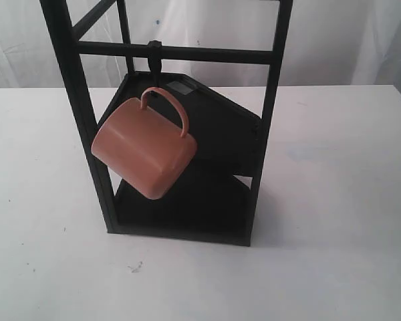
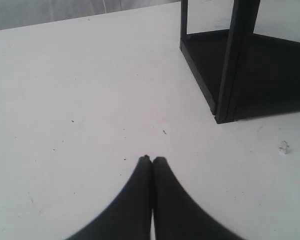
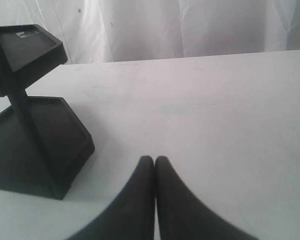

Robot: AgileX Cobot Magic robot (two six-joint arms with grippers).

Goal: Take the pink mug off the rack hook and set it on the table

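In the left wrist view, the left pincer is being shown with its two black tips pressed together, and nothing is being pinched between them. It is being held low over the white desk, well apart from the bottom corner of the rack. A small clear crumb is being seen on the desk near that corner.

In the exterior view, the pink mug is being carried by the rack hook. Its thin loop handle is being hung over the curved tip of the hook. The body of the mug is being tilted downward and to the left, in front of the left front post of the rack. The mug is not being touched by the desk; it is hanging above it. The hook is being held by the thin crossbar between the two front posts. Behind the mug, the upper shelf and the lower shelf are being seen.

In the right wrist view, the right pincer is also being shown pressed together, with nothing pinched. It is being held over the bare desk, apart from the rack, and a white curtain is being seen behind the desk.
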